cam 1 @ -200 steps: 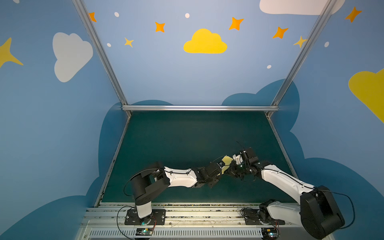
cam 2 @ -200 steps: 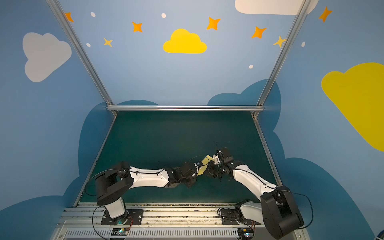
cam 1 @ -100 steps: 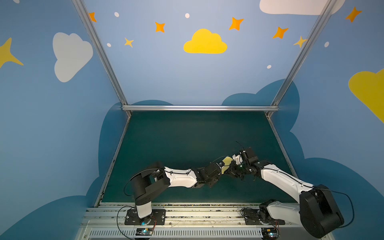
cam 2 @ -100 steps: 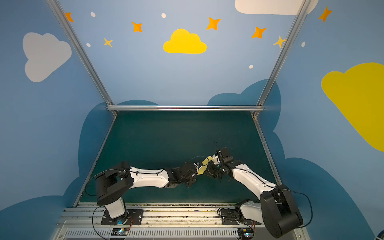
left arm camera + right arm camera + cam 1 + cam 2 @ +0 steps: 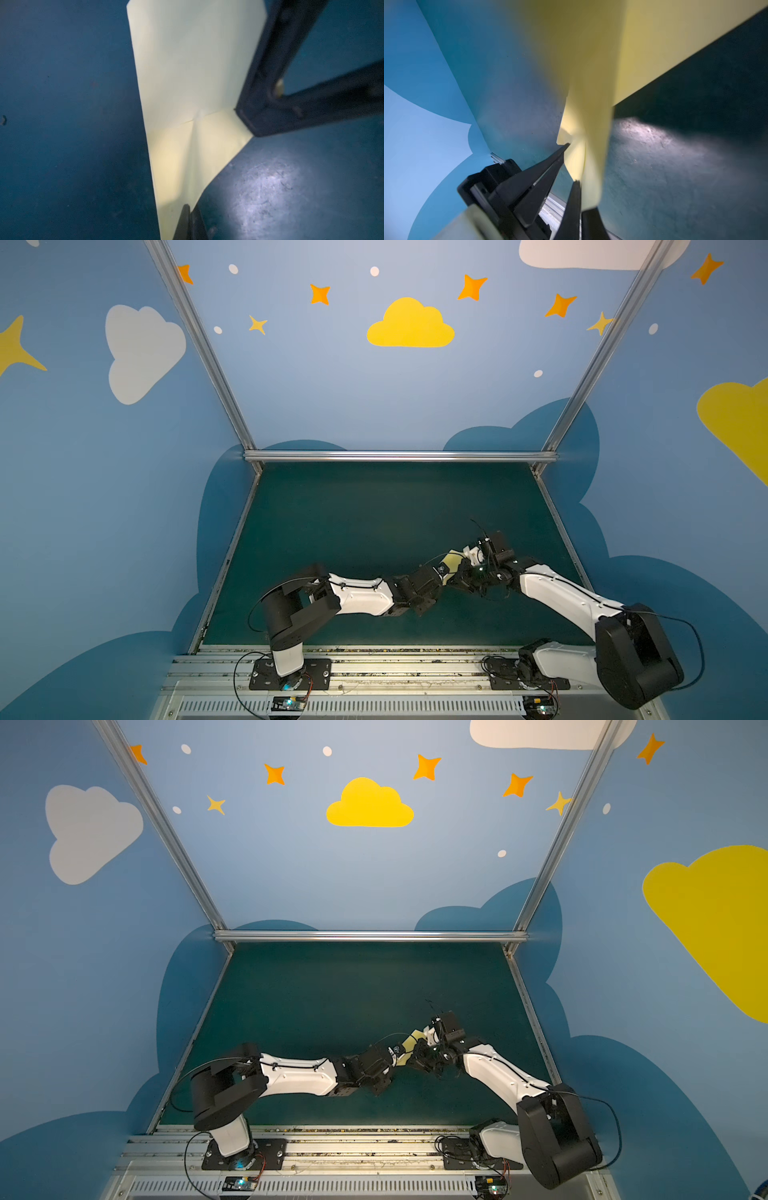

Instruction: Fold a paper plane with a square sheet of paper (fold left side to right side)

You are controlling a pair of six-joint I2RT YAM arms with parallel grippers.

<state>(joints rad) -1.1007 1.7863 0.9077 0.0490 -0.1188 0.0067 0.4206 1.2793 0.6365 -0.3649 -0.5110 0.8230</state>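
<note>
Your left gripper (image 5: pixel 190 207), slightly apart a moment ago, now pinches the paper plane (image 5: pixel 453 561); your right gripper (image 5: pixel 578 184) clamps it alongside, over the green mat (image 5: pixel 374 522), right of centre.

Paper plane (image 5: pixel 452 561) largely hidden, tiny; wrist views crop it.
</note>
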